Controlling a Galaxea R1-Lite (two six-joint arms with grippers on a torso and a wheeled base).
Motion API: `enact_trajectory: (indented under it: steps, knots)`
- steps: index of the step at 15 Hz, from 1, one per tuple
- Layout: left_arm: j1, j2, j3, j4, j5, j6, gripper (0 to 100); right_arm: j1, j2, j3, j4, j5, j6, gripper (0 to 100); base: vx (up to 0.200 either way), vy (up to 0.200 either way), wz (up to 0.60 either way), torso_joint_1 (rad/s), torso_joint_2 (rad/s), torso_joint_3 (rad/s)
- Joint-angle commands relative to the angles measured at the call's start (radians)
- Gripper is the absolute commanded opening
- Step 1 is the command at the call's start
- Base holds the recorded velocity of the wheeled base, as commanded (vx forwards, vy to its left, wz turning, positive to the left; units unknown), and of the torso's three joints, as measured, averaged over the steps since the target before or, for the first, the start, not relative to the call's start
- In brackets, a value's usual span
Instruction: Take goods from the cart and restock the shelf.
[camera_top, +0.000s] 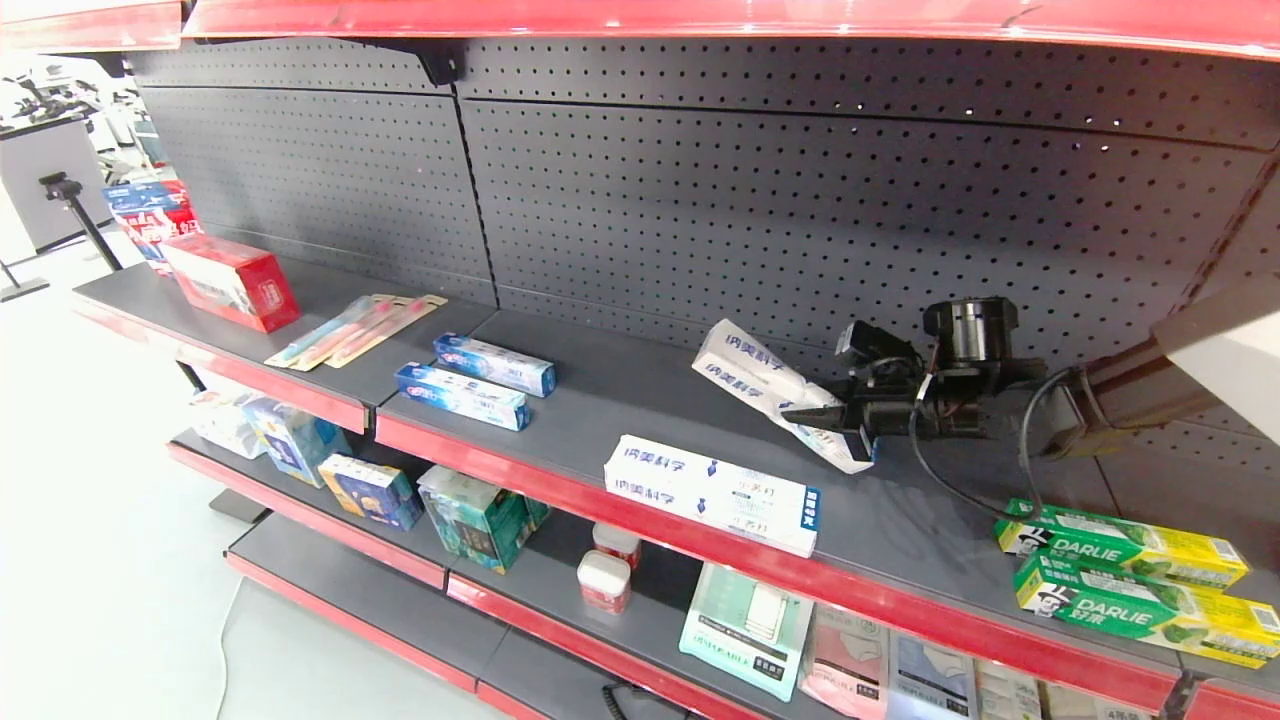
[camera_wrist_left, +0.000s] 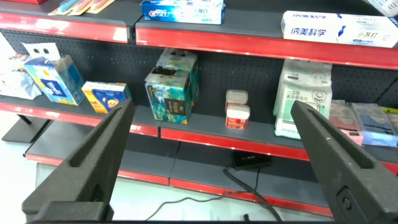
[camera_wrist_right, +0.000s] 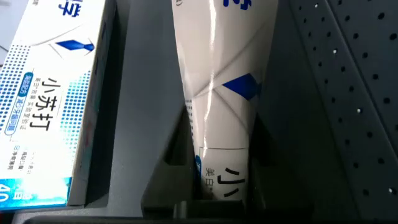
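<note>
White toothpaste box (camera_top: 750, 375): blue characters and a blue arrow mark on a creased white face. It is clamped at one end by the right gripper (camera_top: 838, 425), fingers (camera_wrist_right: 171, 168) pressing both sides. The box angles over the middle shelf (camera_top: 620, 385) toward the pegboard (camera_top: 760, 200); contact with the shelf unclear. A matching box (camera_top: 712, 493) lies flat at the shelf front, near. Two green-and-yellow boxes (camera_top: 1130, 575) sit further right. Left gripper (camera_wrist_left: 217, 155) is spread wide, empty, facing a lower shelf (camera_wrist_left: 205, 138).

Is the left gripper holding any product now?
No, the left gripper is wide open and nothing sits between its jaws.
</note>
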Motion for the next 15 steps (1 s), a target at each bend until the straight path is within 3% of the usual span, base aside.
enact_trajectory:
  steps: [1,6,7,15]
  knots:
    - [0.0,0.002,0.0,0.0,0.001,0.0,100,-0.001,0.007,0.01,-0.001,0.004,-0.011,0,0.0,0.0,0.0,0.0,0.0,0.0]
    - [0.0,0.002,0.0,0.0,0.001,0.0,100,-0.004,0.019,0.007,-0.001,0.013,-0.016,0,0.0,0.0,0.0,0.0,0.0,0.0]
    - [0.0,0.002,0.0,0.0,0.001,0.0,100,-0.002,0.019,0.008,-0.001,0.017,-0.016,100,0.0,0.0,0.0,0.0,0.0,0.0]
    - [0.0,0.002,0.0,-0.002,0.001,0.0,100,-0.033,-0.003,0.011,-0.001,0.02,-0.008,100,0.0,0.0,0.0,0.0,0.0,0.0]
